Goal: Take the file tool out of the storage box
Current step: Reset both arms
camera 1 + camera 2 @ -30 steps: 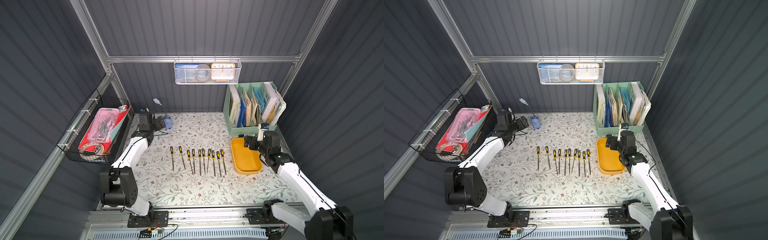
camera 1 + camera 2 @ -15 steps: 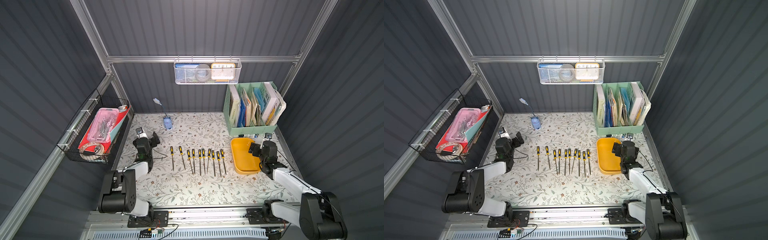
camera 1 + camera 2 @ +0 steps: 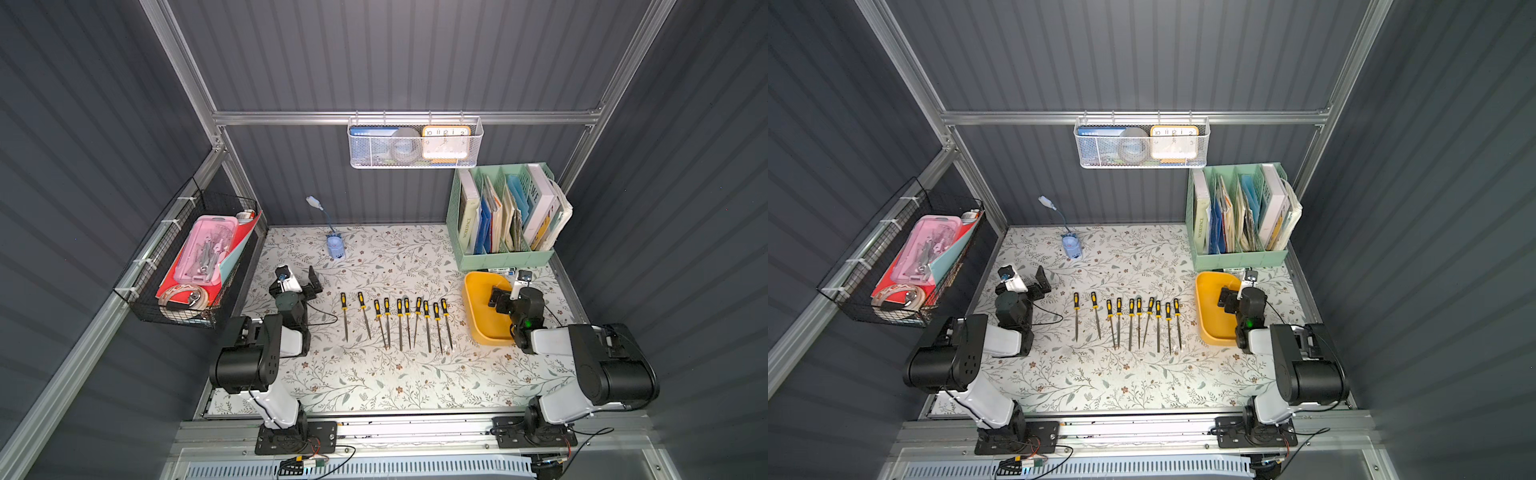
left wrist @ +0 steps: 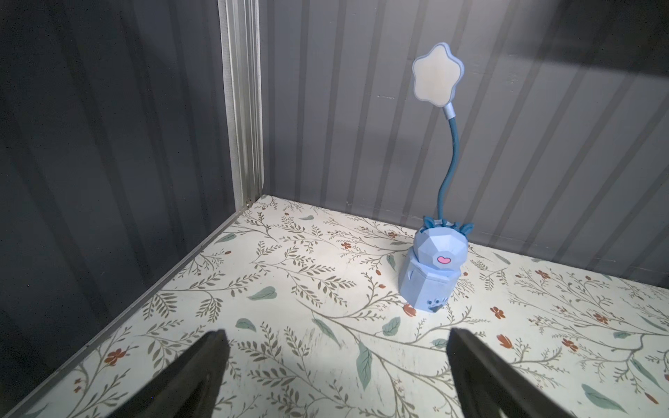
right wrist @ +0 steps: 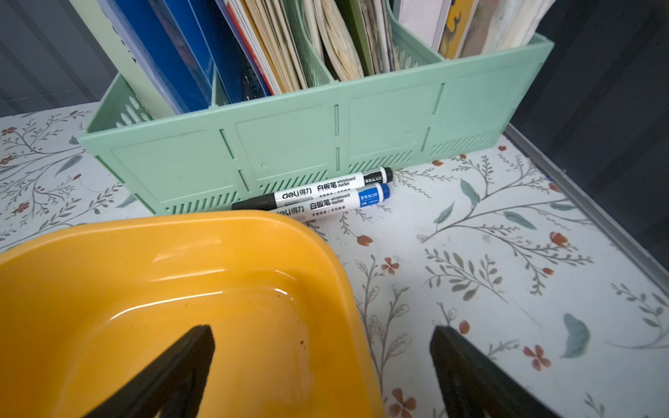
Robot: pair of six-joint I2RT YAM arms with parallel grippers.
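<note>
The storage box (image 3: 484, 328) is a shallow mustard-yellow tray at the right of the floral table, seen in both top views (image 3: 1210, 328). No file tool shows in the visible part of the box (image 5: 144, 289). Several file tools (image 3: 399, 322) with black-and-yellow handles lie in a row on the table left of it (image 3: 1133, 322). My right gripper (image 3: 505, 293) is open and straddles the box's right wall (image 5: 322, 333). My left gripper (image 3: 305, 282) is open over bare table at the left, holding nothing (image 4: 335, 336).
A mint-green book organiser (image 3: 505, 216) stands behind the box, with two whiteboard markers (image 5: 325, 193) at its foot. A blue desk lamp (image 4: 430, 275) stands at the back. A wire basket with a pink case (image 3: 208, 249) hangs on the left wall. A white mesh basket (image 3: 415, 143) hangs on the rear rail.
Both arms have folded back toward their bases. The left gripper came away from the lamp, and the right gripper drew back along the box. Both stayed open.
</note>
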